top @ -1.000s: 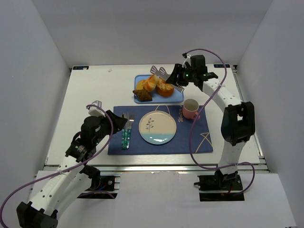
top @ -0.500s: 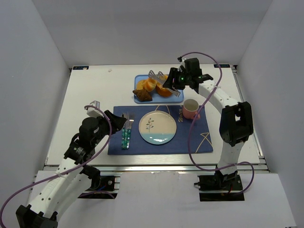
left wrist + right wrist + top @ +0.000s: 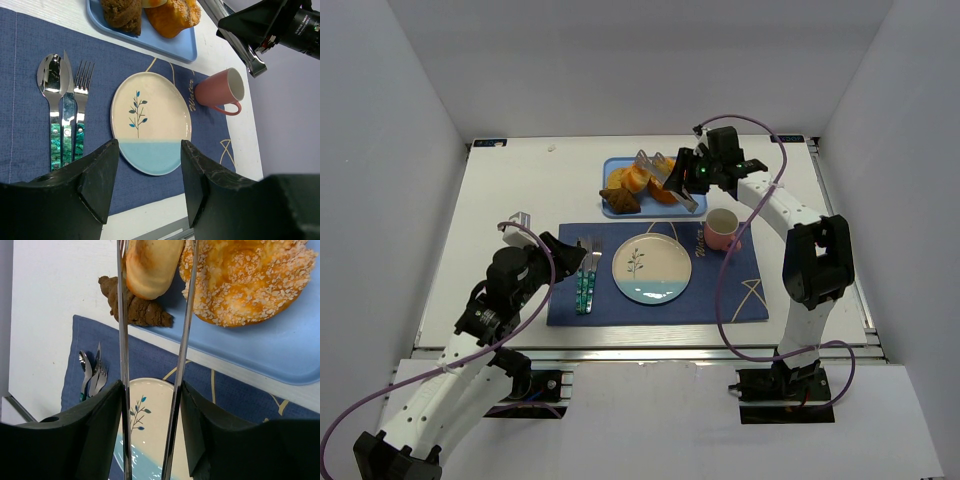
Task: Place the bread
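Observation:
Four breads lie on a blue tray (image 3: 665,209): a pale roll (image 3: 152,265), a seeded orange bun (image 3: 245,280), another orange bread and a brown croissant (image 3: 140,310). My right gripper (image 3: 151,385) is shut on metal tongs (image 3: 660,170). The open tong arms (image 3: 185,315) straddle the pale roll; whether they touch it cannot be told. A cream and blue plate (image 3: 651,268) sits on the blue placemat. My left gripper (image 3: 150,145) is open and empty, above the placemat's left end, left of the plate (image 3: 150,120).
A pink cup (image 3: 722,229) stands on the placemat right of the plate, under my right forearm. A spoon, knife and fork (image 3: 586,272) lie left of the plate. White walls enclose the table on three sides.
My right gripper has moved left and down with the tongs, bringing their arms over the tray and around the pale roll. The left arm has barely moved.

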